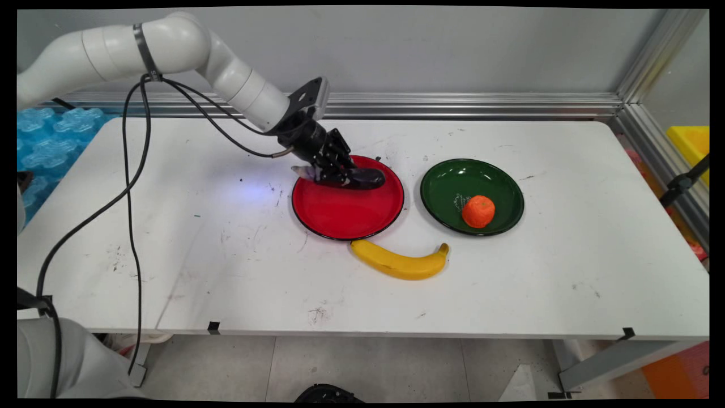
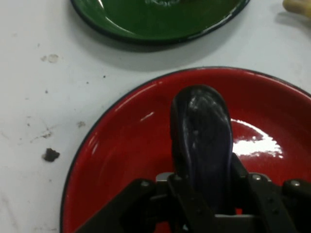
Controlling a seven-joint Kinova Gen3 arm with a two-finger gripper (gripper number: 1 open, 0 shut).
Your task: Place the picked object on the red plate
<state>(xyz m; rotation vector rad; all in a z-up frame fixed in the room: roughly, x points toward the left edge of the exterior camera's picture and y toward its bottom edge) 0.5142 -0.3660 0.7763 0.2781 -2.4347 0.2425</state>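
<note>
Tool (image 2: pixel 204 204) clamped on dark purple eggplant (image 2: pixel 201 141), low over red plate (image 1: pixel 340 212), the eggplant's free end in the air inside the rim.

The arm (image 1: pixel 170 45) is showing smooth, rounded white links, with a dark band ringing one of them near the elbow. Black cables (image 1: pixel 133 187) are hanging from that band in long loops. A black angled bracket (image 1: pixel 310 96) is sitting at the wrist, and beyond it the gripper (image 1: pixel 340 173) is appearing all black, with jointed linkage and round pivot screws (image 2: pixel 145 184).
</note>
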